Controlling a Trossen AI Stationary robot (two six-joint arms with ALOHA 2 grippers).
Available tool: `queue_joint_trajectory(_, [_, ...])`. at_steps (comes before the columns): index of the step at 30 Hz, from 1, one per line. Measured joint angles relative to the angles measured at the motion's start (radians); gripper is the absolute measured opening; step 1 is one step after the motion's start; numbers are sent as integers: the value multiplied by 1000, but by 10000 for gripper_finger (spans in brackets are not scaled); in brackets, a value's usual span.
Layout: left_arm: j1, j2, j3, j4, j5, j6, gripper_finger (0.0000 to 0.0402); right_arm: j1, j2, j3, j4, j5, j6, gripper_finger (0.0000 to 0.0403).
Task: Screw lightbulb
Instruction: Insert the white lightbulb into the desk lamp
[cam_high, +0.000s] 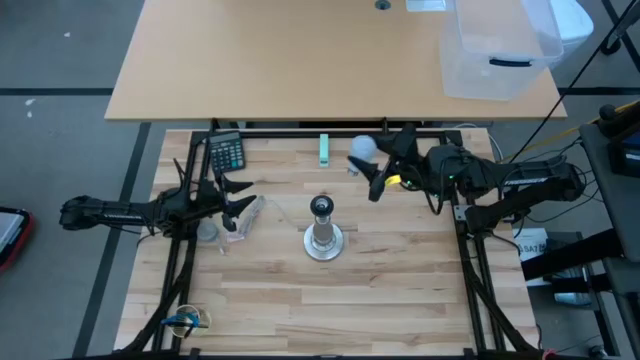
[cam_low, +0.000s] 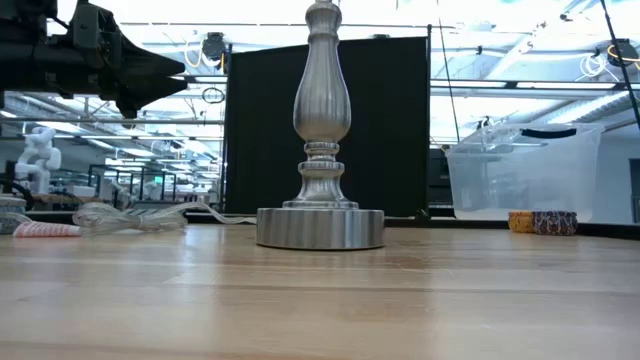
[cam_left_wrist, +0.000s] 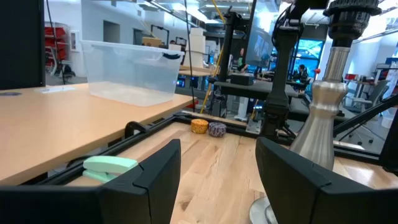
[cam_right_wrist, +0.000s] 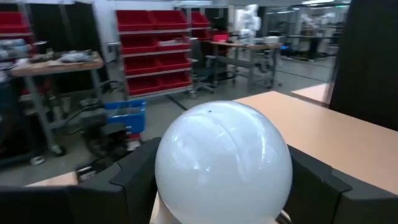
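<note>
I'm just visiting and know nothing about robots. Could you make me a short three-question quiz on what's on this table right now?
1. True or false: the lightbulb is already screwed into the silver lamp stand.
2. Which gripper has the lightbulb between its fingers? A) left gripper B) right gripper C) neither
3. Fill in the missing word: at the far edge of the table, left of the green block, lies a dark ______.

Key
1. False: the stand's black socket is bare and the bulb is off near the far edge.
2. B: the left gripper hangs open and empty beside the stand.
3. calculator
</note>
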Motion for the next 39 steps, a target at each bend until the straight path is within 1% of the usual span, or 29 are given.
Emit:
queue_joint_trajectory(7, [0, 0, 0, -12, 0, -1, 210, 41, 120, 114, -2, -7, -89, 258])
queue_joint_trajectory(11, [0, 0, 0, -13, 0, 0, 210, 68, 181, 197, 3, -32, -145, 258])
queue_joint_trajectory(15, [0, 0, 0, -13, 0, 0, 210, 99, 235, 244, 2, -33, -196, 258])
queue_joint_trajectory(21, [0, 0, 0, -13, 0, 0, 210, 144, 287, 255, 5, -30, -267, 258])
queue_joint_trajectory(29, [0, 0, 0, -13, 0, 0, 210, 169, 288, 256, 17, -21, -305, 258])
queue_joint_trajectory(39, [0, 0, 0, -12, 0, 0, 210, 168, 288, 256, 10, -20, -345, 258])
